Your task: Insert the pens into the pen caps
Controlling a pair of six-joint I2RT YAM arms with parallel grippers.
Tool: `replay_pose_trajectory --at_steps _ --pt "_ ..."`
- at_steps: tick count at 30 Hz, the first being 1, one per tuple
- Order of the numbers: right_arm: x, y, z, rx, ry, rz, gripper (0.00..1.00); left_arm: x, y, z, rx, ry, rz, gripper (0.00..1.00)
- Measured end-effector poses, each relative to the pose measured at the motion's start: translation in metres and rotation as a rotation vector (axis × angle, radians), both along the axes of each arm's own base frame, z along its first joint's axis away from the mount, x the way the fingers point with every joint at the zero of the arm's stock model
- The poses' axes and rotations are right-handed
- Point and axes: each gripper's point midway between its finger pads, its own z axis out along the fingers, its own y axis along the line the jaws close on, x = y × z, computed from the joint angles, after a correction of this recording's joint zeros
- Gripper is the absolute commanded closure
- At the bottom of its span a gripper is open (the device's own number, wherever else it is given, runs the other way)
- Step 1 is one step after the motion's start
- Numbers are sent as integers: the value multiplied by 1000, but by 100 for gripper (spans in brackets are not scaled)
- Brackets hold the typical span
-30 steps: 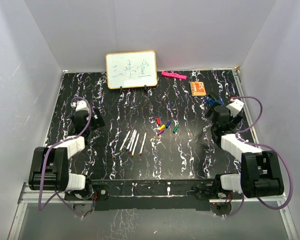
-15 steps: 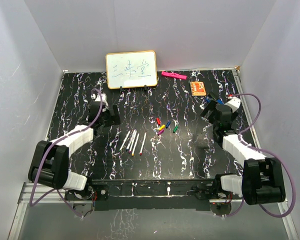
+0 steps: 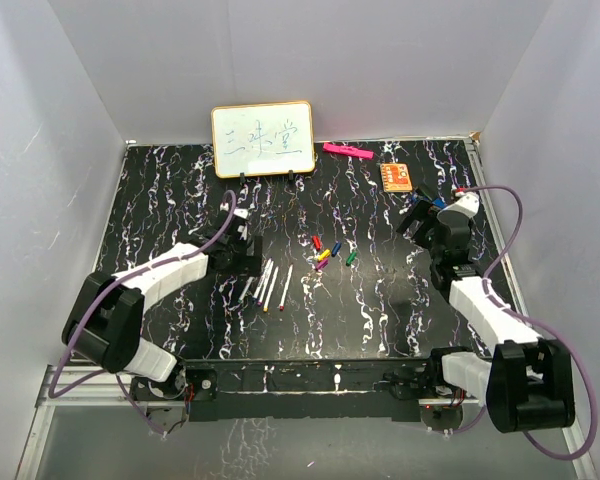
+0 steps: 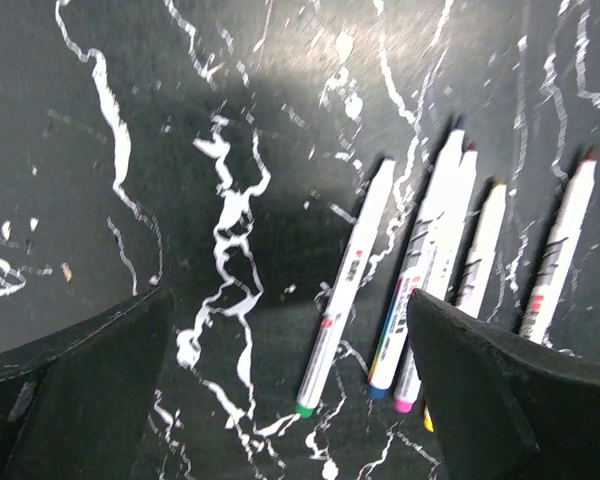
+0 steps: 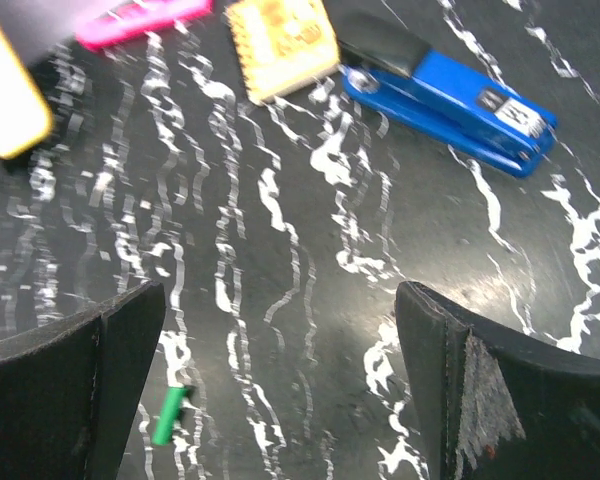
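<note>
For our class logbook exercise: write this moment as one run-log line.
left gripper: open, empty, over pens | right gripper: open, empty, short of pen caps | pens: uncapped, lying on table

A robotics lab test cell: plain white walls (image 3: pixel 40 150) box in a black marbled table (image 3: pixel 380 300), with left arm (image 3: pixel 160 272) and right arm (image 3: pixel 485 310) bolted to a base rail (image 3: pixel 310 380) along its 6 o'clock edge.

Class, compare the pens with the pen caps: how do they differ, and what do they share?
The pens are long with white barrels; the pen caps are short and coloured all over. The pens lie roughly parallel, side by side; the pen caps sit in a loose scatter. Both lie loose on the black table.
</note>
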Motion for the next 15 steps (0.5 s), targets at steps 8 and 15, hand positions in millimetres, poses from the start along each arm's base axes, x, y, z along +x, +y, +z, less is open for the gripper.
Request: replay_pose_trajectory --at_steps 8,15 --pt "10 11 69 64 -251 36 2 -24 12 5 45 86 -1 7" --pt "12 10 73 54 -275 41 2 -26 10 17 51 126 -9 13"
